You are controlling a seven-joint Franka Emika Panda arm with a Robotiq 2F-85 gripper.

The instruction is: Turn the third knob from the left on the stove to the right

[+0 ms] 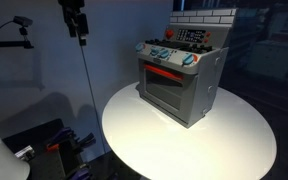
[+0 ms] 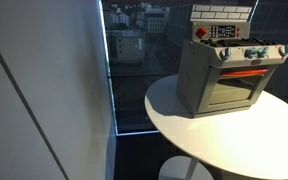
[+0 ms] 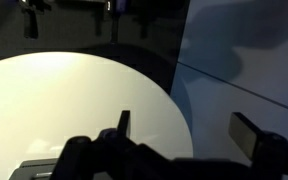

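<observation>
- Wrist view is showing the gripper (image 3: 187, 135) hovering above the round white table (image 3: 74, 100), fingers spread wide and holding nothing.
- In an exterior view the stove (image 1: 179, 85) is standing upright toward the table's far side, its door facing near-left.
- Its teal knobs (image 1: 169, 55) are running in a row along the front edge, with the brick panel (image 1: 204, 17) rising behind.
</observation>
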